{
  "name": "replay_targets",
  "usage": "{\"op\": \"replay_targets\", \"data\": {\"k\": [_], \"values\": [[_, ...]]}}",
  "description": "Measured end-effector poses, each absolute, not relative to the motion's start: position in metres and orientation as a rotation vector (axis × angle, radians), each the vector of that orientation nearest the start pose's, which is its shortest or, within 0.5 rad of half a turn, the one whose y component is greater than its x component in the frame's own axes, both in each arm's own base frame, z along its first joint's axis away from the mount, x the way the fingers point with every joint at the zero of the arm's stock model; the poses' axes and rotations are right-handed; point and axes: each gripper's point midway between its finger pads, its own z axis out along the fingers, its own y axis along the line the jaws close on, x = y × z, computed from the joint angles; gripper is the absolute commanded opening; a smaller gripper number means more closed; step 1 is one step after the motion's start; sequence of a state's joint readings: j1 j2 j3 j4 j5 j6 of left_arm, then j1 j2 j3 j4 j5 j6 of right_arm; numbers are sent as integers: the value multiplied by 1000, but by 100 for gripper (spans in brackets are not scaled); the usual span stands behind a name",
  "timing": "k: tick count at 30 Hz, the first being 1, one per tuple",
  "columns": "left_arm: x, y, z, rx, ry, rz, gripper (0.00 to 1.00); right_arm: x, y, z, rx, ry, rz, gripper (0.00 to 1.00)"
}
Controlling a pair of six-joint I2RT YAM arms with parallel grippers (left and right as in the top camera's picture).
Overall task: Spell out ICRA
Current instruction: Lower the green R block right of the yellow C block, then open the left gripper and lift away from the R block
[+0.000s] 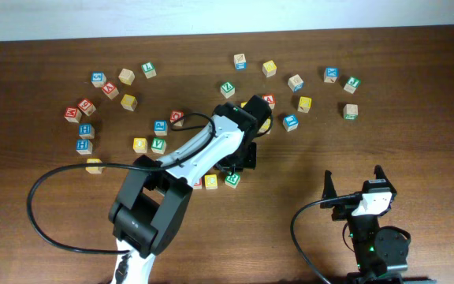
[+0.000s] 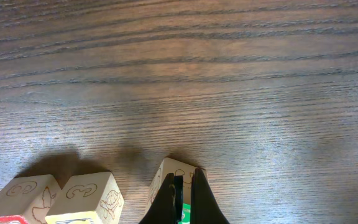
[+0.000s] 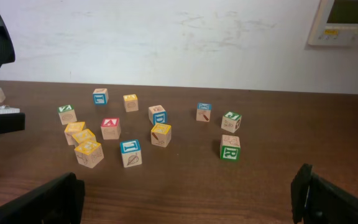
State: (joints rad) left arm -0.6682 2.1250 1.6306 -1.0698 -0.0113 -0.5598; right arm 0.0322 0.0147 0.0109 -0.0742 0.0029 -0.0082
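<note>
- Dark brown wood made up the table (image 1: 416,158), and many loose letter cubes (image 1: 331,75) with red, yellow, blue or green faces sat scattered across its far half.
- Near the table's middle, three cubes stood in a short row running left to right.
- The row began with the red-faced wooden I cube (image 1: 198,183). The yellow-faced wooden C cube (image 1: 211,181) sat just beside it, and the green-faced wooden R cube (image 1: 232,179) sat a little apart on the right.
- The letters on these three were small from overhead.
- The white and black left arm (image 1: 203,150) lay stretched diagonally from the near left edge to the row, hiding part of the red-faced cube.
- In the left wrist view, the left gripper (image 2: 182,196) had its jaws pressed together with nothing between them. Its tips were directly over the green-faced cube, and whether they touched it could not be told.
- The red-faced wooden A cube (image 1: 268,100) sat well apart from the row, farther back and to the right, near yellow and blue cubes.
- The right gripper (image 1: 354,177) hung by the near right edge over bare wood, its jaws spread wide and empty, facing the scattered cubes.
</note>
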Motion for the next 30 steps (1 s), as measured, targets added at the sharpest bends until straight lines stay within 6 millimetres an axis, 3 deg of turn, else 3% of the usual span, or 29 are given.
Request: {"op": "replay_targets", "data": {"k": [16, 23, 30], "values": [[309, -242, 29, 172, 3165, 53, 0, 246, 7, 157, -31, 1648, 16, 98], [316, -225, 29, 102, 3186, 72, 0, 246, 7, 157, -31, 1649, 16, 98], [317, -228, 29, 105, 3185, 41, 0, 246, 7, 157, -31, 1649, 16, 99]]}}
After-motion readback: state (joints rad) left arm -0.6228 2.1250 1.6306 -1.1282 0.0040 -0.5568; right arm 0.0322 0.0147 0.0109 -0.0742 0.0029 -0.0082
